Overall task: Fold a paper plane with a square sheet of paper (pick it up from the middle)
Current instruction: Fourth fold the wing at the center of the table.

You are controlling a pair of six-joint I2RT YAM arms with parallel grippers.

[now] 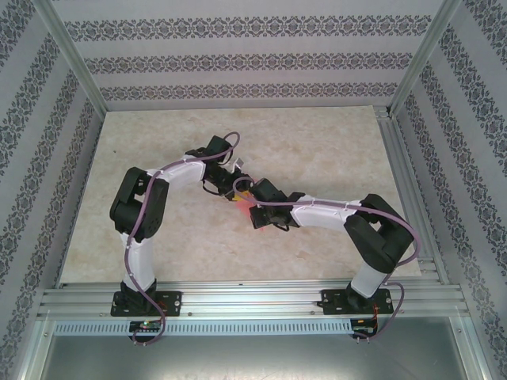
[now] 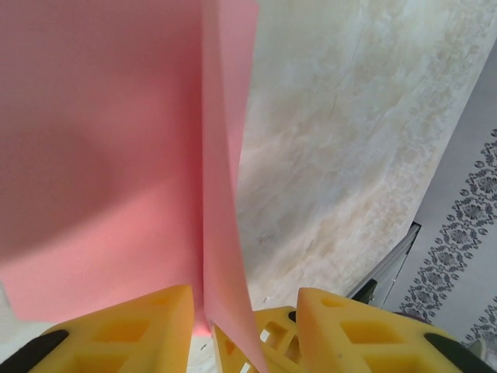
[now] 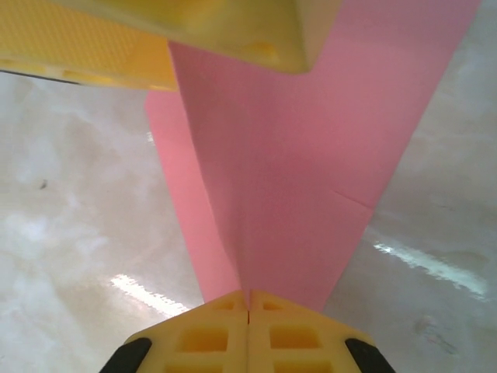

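Observation:
The pink sheet of paper (image 3: 295, 171) is held off the table, folded along a centre crease, with a diagonal fold line on one flap. My right gripper (image 3: 248, 297) is shut on its creased edge, with its yellow fingers pressed together. My left gripper (image 2: 245, 299) is open. Its yellow fingers (image 2: 147, 330) stand apart on either side of the hanging paper (image 2: 116, 140), which runs close by the left one. In the top view both grippers meet mid-table, left (image 1: 236, 179) and right (image 1: 248, 201), with the paper (image 1: 242, 208) between them. I cannot tell whether it has the paper plane's dart shape.
The marbled tabletop (image 1: 317, 150) spreads around the arms. Patterned walls and an aluminium frame rail (image 1: 404, 182) close it in at the right and back. The left finger (image 3: 194, 31) hangs close over the right wrist view.

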